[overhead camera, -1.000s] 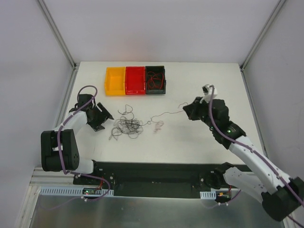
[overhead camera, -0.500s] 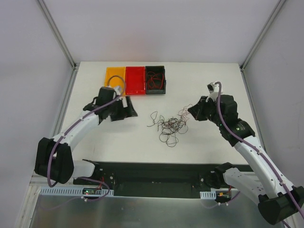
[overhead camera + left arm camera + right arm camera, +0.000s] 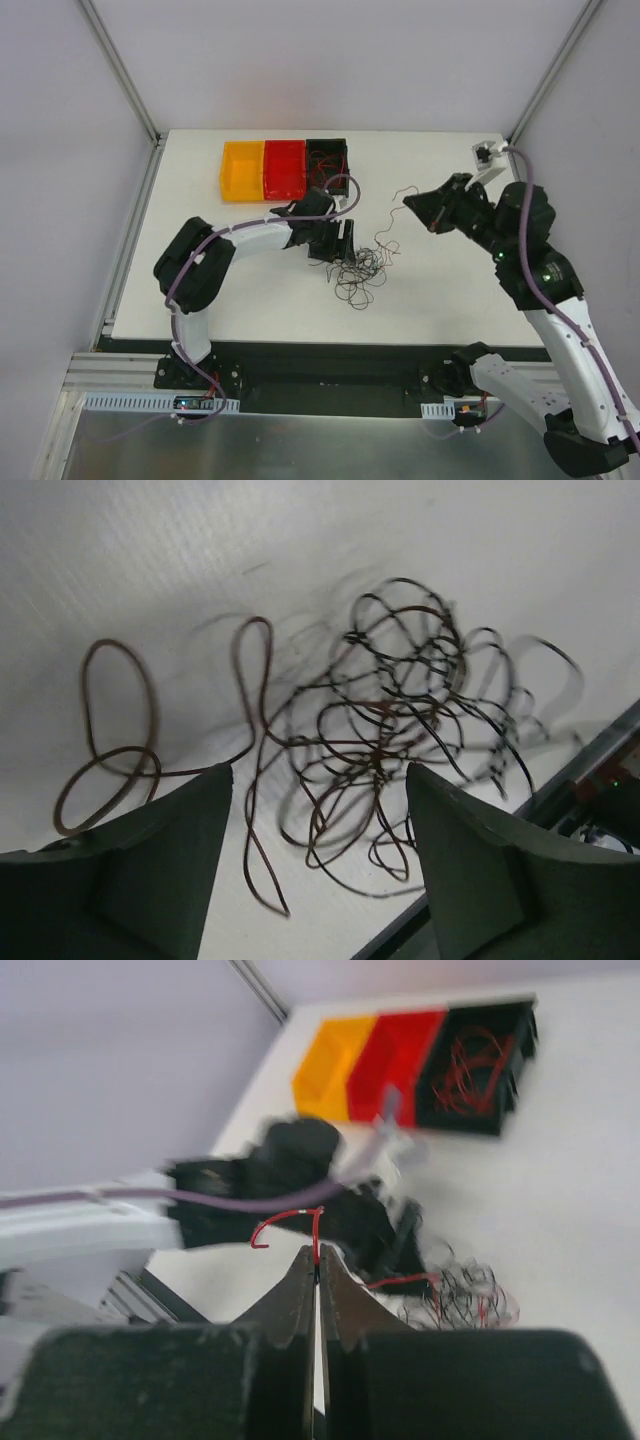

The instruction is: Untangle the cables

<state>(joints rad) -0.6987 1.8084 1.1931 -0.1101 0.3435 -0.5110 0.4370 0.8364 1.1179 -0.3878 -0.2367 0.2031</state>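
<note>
From above, the cables [image 3: 358, 268] lie in a loose tangle on the white surface [image 3: 450, 290], near its middle. The left end effector [image 3: 338, 245] hangs over the tangle's far-left edge. The right end effector [image 3: 410, 202] is raised to the right, with a red cable [image 3: 398, 194] curling at its tip. An orange bin [image 3: 242, 170], a red bin [image 3: 283, 167] and a black bin [image 3: 328, 165] sit side by side at the far edge.

At the left wrist, the two dark fingers [image 3: 140, 870] stand wide apart and grip nothing. The tangle lies on the surface beyond them, and a brown loop [image 3: 105, 740] trails off to its left.

At the right wrist, the jaws are pressed together on the red cable, whose hooked end stands up above the tips. The view is blurred, with the tangle low and right of the tips.
</note>
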